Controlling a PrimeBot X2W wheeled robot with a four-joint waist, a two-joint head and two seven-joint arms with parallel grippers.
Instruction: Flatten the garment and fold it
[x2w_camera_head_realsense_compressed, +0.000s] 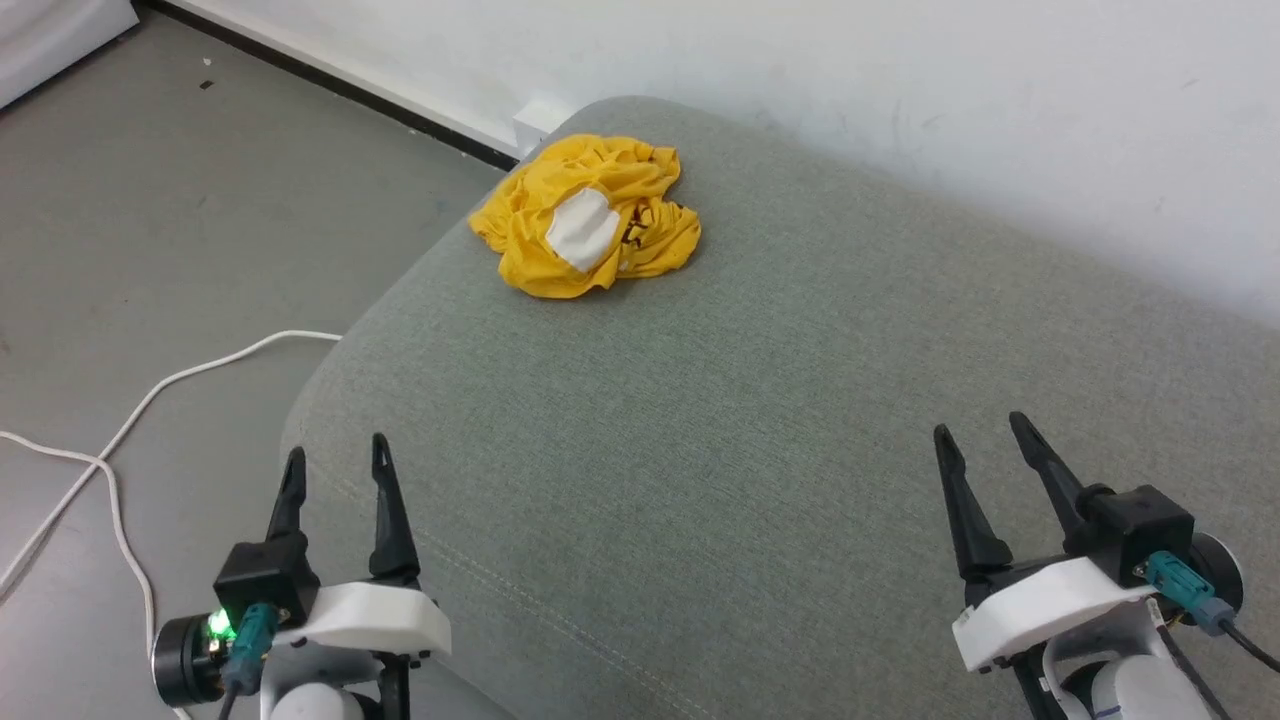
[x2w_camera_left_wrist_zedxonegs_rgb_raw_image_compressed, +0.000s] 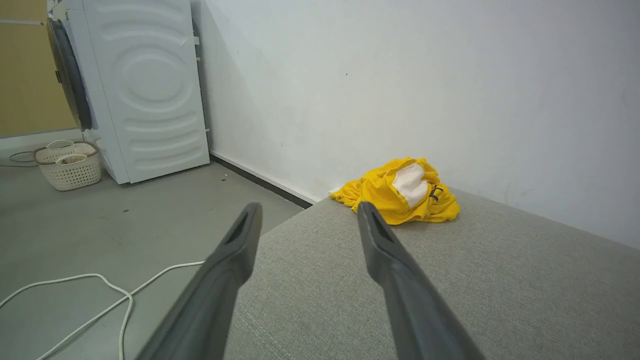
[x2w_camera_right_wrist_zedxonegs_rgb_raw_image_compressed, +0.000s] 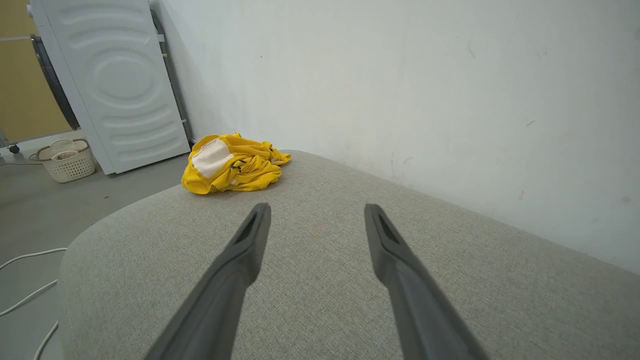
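Our left gripper (x2w_camera_head_realsense_compressed: 337, 450) and right gripper (x2w_camera_head_realsense_compressed: 979, 425) both have their jaws spread with nothing between them, at the near side of the grey cushion (x2w_camera_head_realsense_compressed: 720, 420). The garment (x2w_camera_head_realsense_compressed: 590, 215) lies crumpled at the cushion's far left corner, white patch up and well apart from both. A white cable (x2w_camera_head_realsense_compressed: 180, 375) trails across the floor (x2w_camera_head_realsense_compressed: 150, 200).

Left pincer (x2w_camera_head_realsense_compressed: 337, 452) raised, fingers apart, empty; right pincer (x2w_camera_head_realsense_compressed: 983, 428) likewise, fingers apart.

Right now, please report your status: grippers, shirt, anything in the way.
Left gripper open, empty. Right gripper open, empty. Shirt crumpled at far left corner of the cushion, untouched. Only bare cushion between.
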